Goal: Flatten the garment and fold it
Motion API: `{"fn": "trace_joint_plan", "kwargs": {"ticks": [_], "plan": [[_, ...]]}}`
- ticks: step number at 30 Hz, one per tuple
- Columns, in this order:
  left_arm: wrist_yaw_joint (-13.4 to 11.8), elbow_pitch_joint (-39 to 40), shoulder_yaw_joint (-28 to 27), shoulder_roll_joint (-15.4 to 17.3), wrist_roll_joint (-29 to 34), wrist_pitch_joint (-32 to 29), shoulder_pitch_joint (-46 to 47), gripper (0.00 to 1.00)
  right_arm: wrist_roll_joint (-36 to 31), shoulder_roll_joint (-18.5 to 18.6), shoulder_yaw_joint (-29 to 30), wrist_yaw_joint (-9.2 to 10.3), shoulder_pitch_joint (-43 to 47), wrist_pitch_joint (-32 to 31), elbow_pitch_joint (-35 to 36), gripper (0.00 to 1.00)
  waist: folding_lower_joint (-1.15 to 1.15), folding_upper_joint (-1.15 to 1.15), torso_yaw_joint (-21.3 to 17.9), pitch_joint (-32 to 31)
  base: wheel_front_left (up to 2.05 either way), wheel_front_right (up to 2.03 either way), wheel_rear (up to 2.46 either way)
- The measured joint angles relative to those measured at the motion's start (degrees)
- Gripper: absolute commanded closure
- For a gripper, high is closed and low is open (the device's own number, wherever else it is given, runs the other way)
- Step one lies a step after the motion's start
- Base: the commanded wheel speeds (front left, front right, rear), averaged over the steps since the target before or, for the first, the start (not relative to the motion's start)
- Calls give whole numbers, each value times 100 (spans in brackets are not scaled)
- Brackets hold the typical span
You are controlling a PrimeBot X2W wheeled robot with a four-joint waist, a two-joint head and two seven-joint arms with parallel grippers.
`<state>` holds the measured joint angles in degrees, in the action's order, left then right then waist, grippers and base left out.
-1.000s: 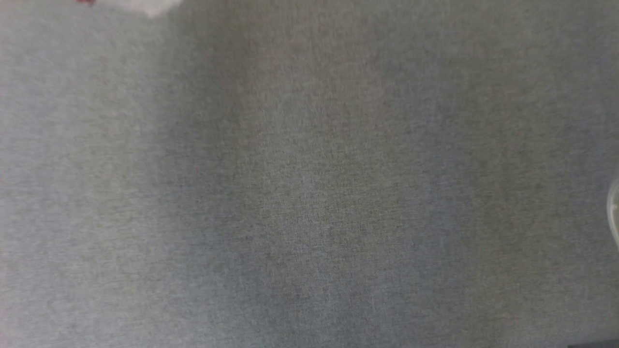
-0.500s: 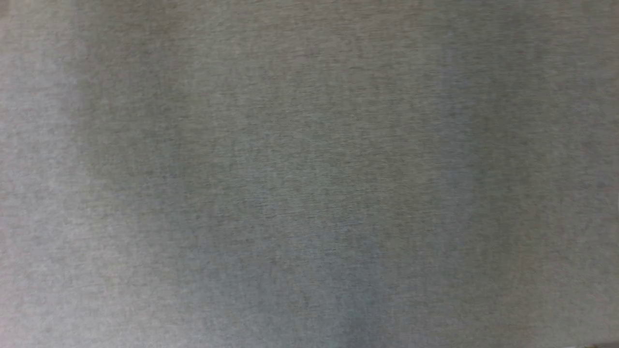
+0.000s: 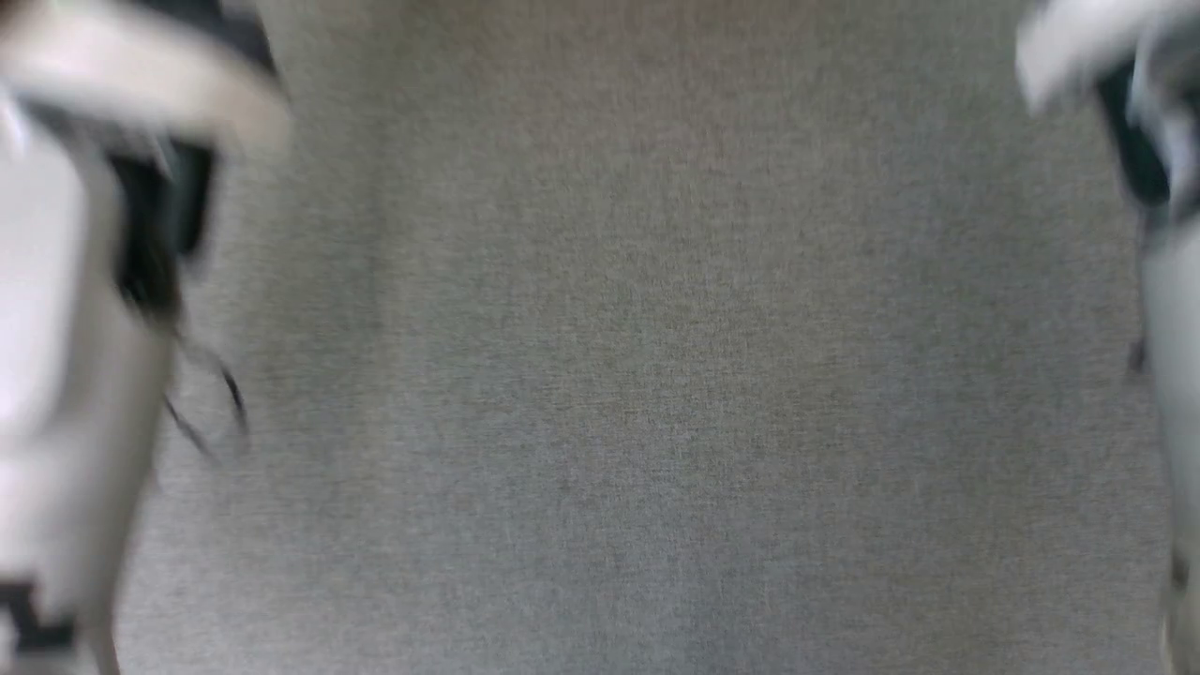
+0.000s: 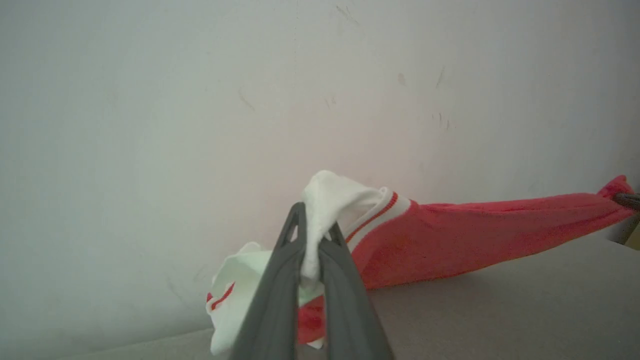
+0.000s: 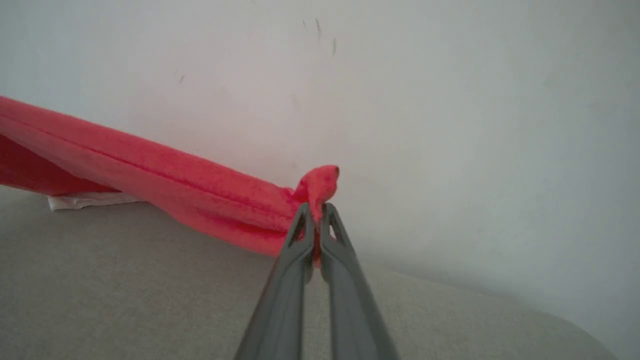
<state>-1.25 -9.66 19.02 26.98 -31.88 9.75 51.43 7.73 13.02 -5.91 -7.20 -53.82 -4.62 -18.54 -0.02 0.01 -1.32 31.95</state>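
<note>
The garment [image 4: 475, 230] is red with a white, red-striped sleeve, and it hangs stretched just above the grey surface. My left gripper [image 4: 315, 220] is shut on the white sleeve, bunched between the fingers. In the right wrist view the garment [image 5: 150, 170] runs off to the left as a taut red band. My right gripper [image 5: 316, 207] is shut on its red corner. That gripper's dark tip [image 4: 627, 200] also appears at the far end of the band in the left wrist view. Blurred pale forearms, left [image 3: 66, 328] and right [image 3: 1172, 281], stand at the head view's edges.
A grey cloth-covered table [image 3: 637, 375] spreads between the arms. A pale scuffed wall [image 4: 200, 100] rises close behind the table's far edge. A white bit of the garment [image 5: 90, 201] touches the table [image 5: 125, 280] under the red band.
The head view has shifted with the camera. Both forearms have come into it at the left and right edges, blurred by motion. Before, it held little but grey surface.
</note>
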Motion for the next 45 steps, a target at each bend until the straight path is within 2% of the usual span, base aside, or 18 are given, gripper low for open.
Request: {"fn": "trace_joint_plan", "kwargs": {"ticks": [4, 9, 15, 19, 24, 32, 39, 45], "plan": [[-463, 743, -66, -40, -133, 103, -1418, 100, 156, -14, 238, 0, 1413, -151, 931, 100, -1, 0, 52, -365, 0, 0, 0], [-938, 1341, 86, -63, -76, 197, -3038, 100, 249, -270, 421, 0, 2910, -312, 1770, 100, -1, 0, 87, -798, 0, 0, 0], [-1265, 1386, 350, -154, -41, 183, -4238, 100, 370, -454, 547, 0, 4077, -457, 2146, 100, 0, 0, 117, -1188, 0, 0, 0], [-1308, 1252, 603, -147, -166, -181, -4868, 100, 441, -419, 655, -1, 4851, -667, 2226, 100, 0, 0, 153, -1474, 0, 0, 0], [-1298, 1237, 760, -88, -653, -788, -5559, 100, 824, -297, 660, -35, 5922, -1161, 2230, 100, 0, 0, 211, -1887, 0, 0, 0], [-1294, 1718, 1040, 220, -1146, -1651, -6503, 100, 1260, -220, 651, -35, 6997, -1683, 2424, 100, 0, 0, 221, -2403, 0, 0, 0], [-1555, 2107, 883, 400, -1057, -1535, -6711, 100, 1315, -313, 808, -35, 7327, -1738, 2824, 100, 1, 0, 243, -2644, 0, 0, 0], [-1585, 2299, 811, 662, -782, -1532, -6475, 100, 1166, -333, 897, -40, 7104, -1641, 3117, 100, 2, 0, 273, -2541, 0, 0, 0]]}}
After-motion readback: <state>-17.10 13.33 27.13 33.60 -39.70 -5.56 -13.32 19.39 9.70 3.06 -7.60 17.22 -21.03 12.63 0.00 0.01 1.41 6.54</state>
